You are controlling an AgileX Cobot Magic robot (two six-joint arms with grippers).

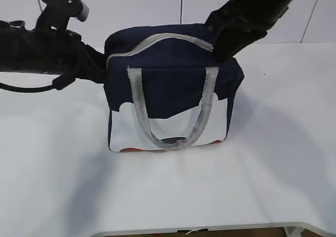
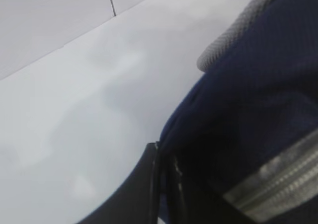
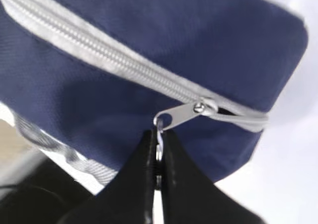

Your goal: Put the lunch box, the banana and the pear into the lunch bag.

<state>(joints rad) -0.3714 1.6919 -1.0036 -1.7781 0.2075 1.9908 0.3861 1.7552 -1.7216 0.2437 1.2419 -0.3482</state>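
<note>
The navy lunch bag stands upright mid-table, its grey zipper drawn along the top. My left gripper is shut on a fold of navy fabric at the bag's left side; in the exterior view the bag's left edge hides its tips. My right gripper comes down at the bag's top right corner and is shut on the ring of the zipper pull, near the end of the zipper on the bag. The lunch box, banana and pear are out of view.
The white table spreads in front of and beside the bag. A grey webbing handle hangs over the bag's white front panel. The left arm lies low at the left, and a white wall stands behind.
</note>
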